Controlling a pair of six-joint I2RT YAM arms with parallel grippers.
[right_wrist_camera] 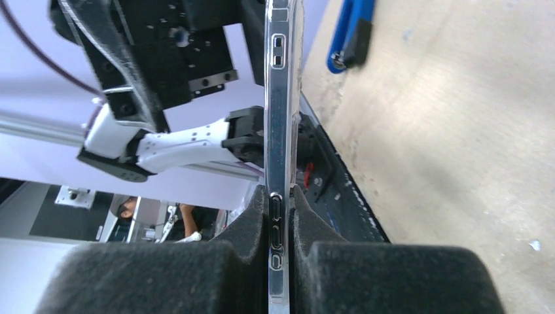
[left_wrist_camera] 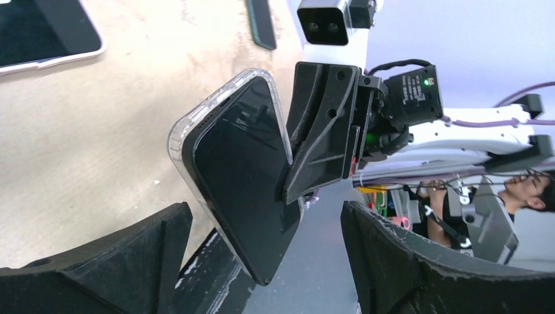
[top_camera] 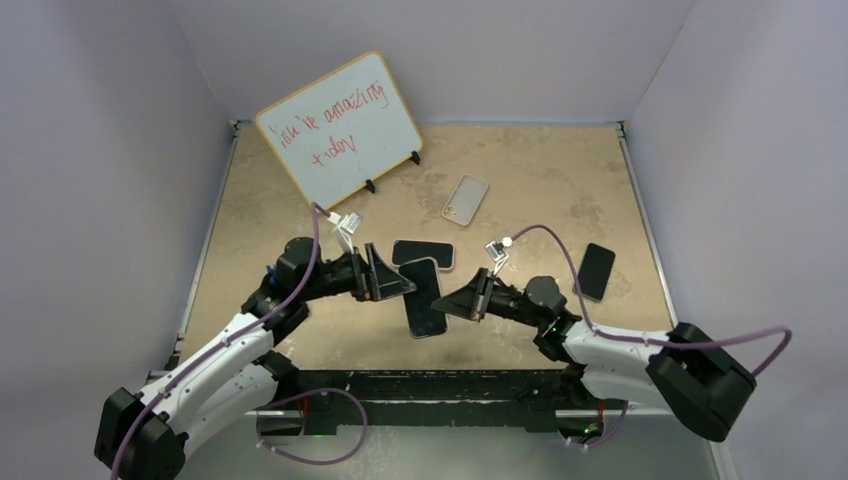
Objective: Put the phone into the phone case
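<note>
A black phone inside a clear case (top_camera: 425, 298) is held above the table near its front. My right gripper (top_camera: 463, 302) is shut on the phone's long edge; in the right wrist view the pads (right_wrist_camera: 252, 222) press both faces of the cased phone (right_wrist_camera: 280, 131). My left gripper (top_camera: 392, 274) is open just left of the phone. In the left wrist view its fingers (left_wrist_camera: 131, 255) stand wide apart on either side of the phone's lower end (left_wrist_camera: 242, 170) without touching it. The right gripper (left_wrist_camera: 327, 131) grips the phone's right side there.
Another dark phone with a pale rim (top_camera: 422, 252) lies flat behind the held one. A beige phone or case (top_camera: 466, 200) lies further back. A black phone (top_camera: 596, 271) lies at the right. A whiteboard (top_camera: 340, 130) stands at the back left.
</note>
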